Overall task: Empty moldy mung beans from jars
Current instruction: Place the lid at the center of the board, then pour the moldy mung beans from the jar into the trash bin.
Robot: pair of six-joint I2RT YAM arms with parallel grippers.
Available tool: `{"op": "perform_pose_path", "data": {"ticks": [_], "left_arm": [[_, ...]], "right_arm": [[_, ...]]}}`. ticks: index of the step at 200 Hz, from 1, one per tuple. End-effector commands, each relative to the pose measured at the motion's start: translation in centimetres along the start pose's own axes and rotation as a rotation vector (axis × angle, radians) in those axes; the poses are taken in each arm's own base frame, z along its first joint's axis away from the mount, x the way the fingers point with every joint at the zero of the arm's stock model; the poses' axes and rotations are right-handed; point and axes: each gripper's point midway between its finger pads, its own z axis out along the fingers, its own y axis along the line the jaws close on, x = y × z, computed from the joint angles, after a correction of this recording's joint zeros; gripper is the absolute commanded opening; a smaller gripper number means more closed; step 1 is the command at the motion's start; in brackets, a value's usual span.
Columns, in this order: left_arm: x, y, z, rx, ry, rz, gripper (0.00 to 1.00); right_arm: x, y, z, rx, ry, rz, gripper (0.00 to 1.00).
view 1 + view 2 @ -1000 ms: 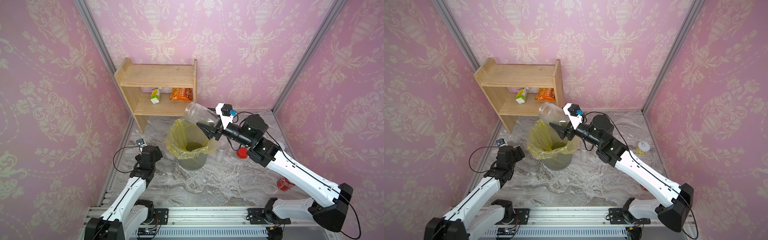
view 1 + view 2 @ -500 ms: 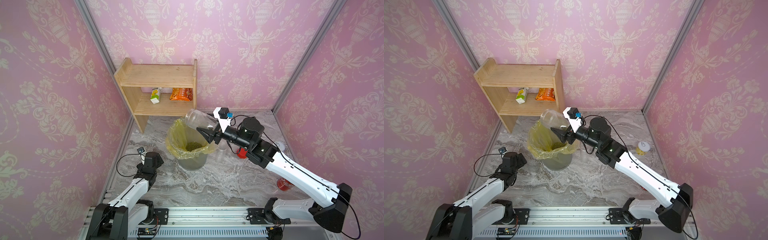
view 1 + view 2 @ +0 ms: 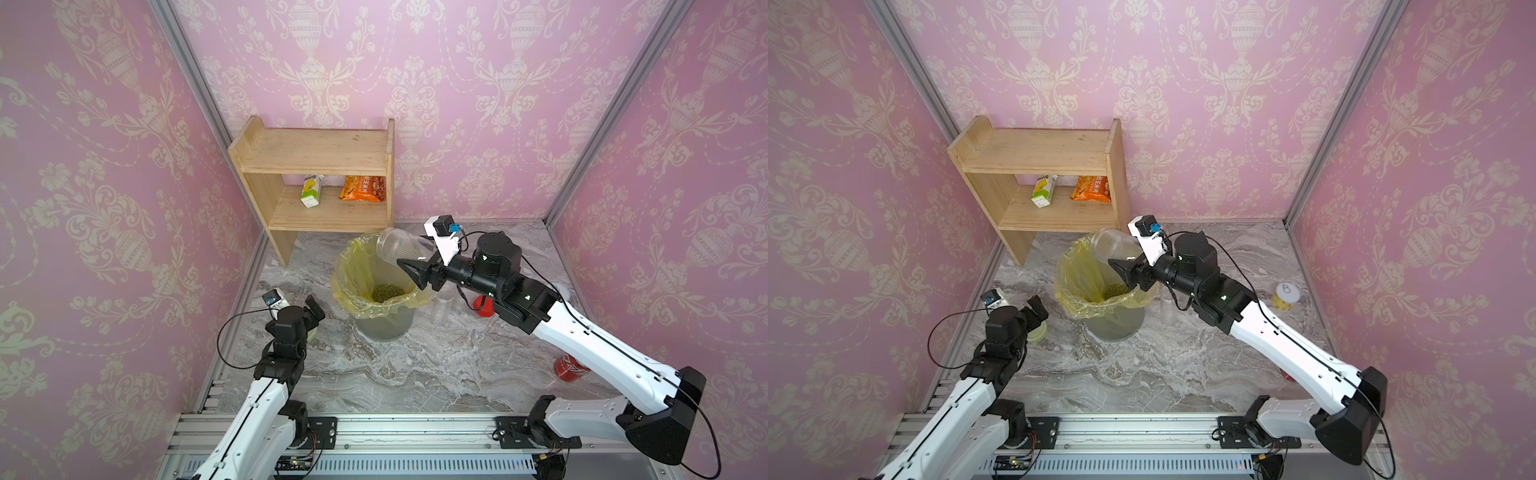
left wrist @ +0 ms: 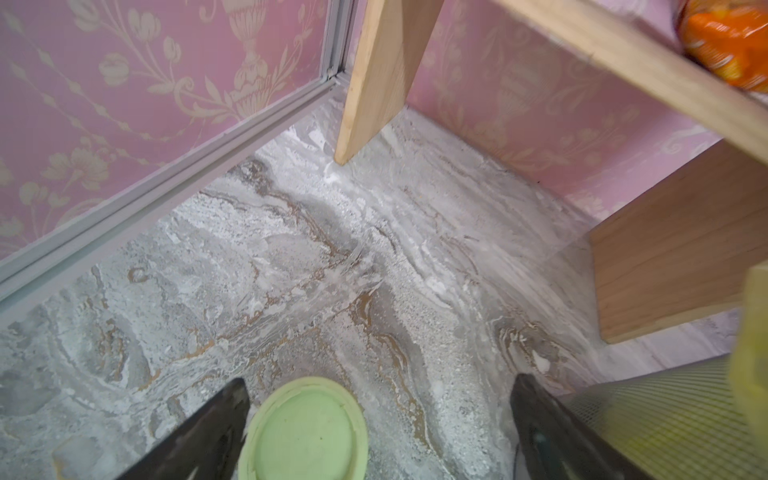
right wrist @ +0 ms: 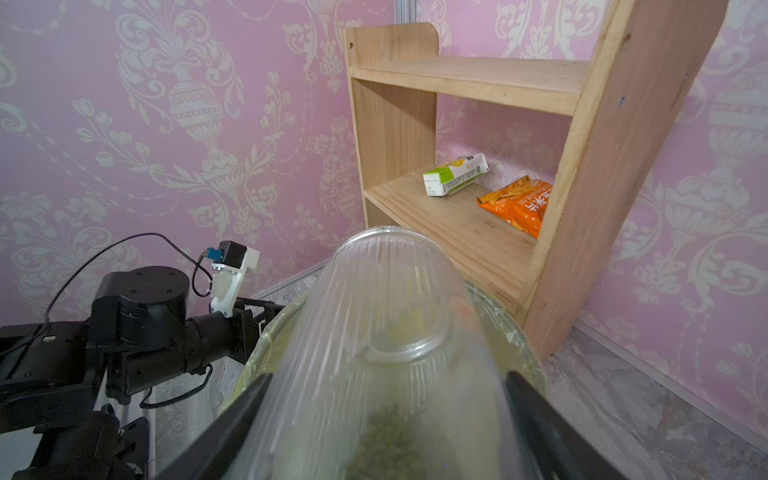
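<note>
A lab test booth: wallpaper panels (image 3: 478, 104), aluminium posts (image 3: 196, 83), base rail (image 3: 415, 432).

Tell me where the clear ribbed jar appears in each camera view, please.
Top view: ribbed jar tilted over the yellow-lined bin, in the right gripper.
Top view: again over the bin.
Left wrist: not in it.
Right wrist: fills the lower middle.
Shared landmark: the wooden shelf, in all four.

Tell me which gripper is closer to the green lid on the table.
Left. The left gripper hovers open over the lid; the right gripper is away over the bin, holding the jar.
</note>
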Motion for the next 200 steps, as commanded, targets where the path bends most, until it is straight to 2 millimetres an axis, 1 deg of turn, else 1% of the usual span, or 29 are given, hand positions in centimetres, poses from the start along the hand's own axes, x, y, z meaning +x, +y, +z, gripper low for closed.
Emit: {"op": "perform_pose_path", "data": {"ticks": [1,16,32,51,58,79,114,137,168,174,190,200], "left_arm": [[-0.7,-0.5,-1.2,0.024,0.028,0.055,0.99],[-1.1,-1.0,-1.7,0.048,0.023,0.056,0.99],[-1.5,-1.4,-2.0,0.07,0.012,0.05,0.99],[-2.0,-1.9,-2.1,0.092,0.001,0.056,0.99],[-2.2,-2.1,-2.2,0.097,-0.001,0.063,0.99],[-2.5,-2.4,-2.2,0.108,-0.005,0.078,0.99],[-2.6,-2.4,-2.4,0.116,-0.026,0.086,0.99],[-2.4,-2.3,-2.4,0.122,-0.029,0.083,0.99],[-2.6,-2.8,-2.4,0.144,-0.034,0.073,0.99],[-2.7,-2.9,-2.5,0.146,-0.034,0.076,0.99],[-3.3,-3.1,-2.6,0.148,-0.041,0.082,0.99],[-3.5,-3.3,-2.7,0.153,-0.043,0.081,0.99]], "right_arm": [[-2.0,-0.7,0.1,0.04,0.029,0.051,0.06],[-0.7,-1.0,1.1,0.049,0.145,0.073,0.06],[-0.1,-1.6,2.0,0.079,0.219,0.105,0.06],[1.3,-2.5,3.2,0.13,0.323,0.132,0.05],[1.4,-2.7,3.6,0.146,0.355,0.135,0.05],[2.1,-2.7,4.7,0.166,0.421,0.138,0.05],[3.6,-2.5,5.4,0.204,0.545,0.106,0.05],[3.3,-1.8,5.2,0.195,0.552,0.117,0.05],[2.3,-1.9,4.6,0.211,0.534,0.133,0.05],[2.1,-2.0,4.7,0.214,0.524,0.132,0.05],[1.3,-2.0,5.9,0.206,0.505,0.119,0.05],[1.3,-2.3,6.5,0.215,0.521,0.102,0.04]]}}
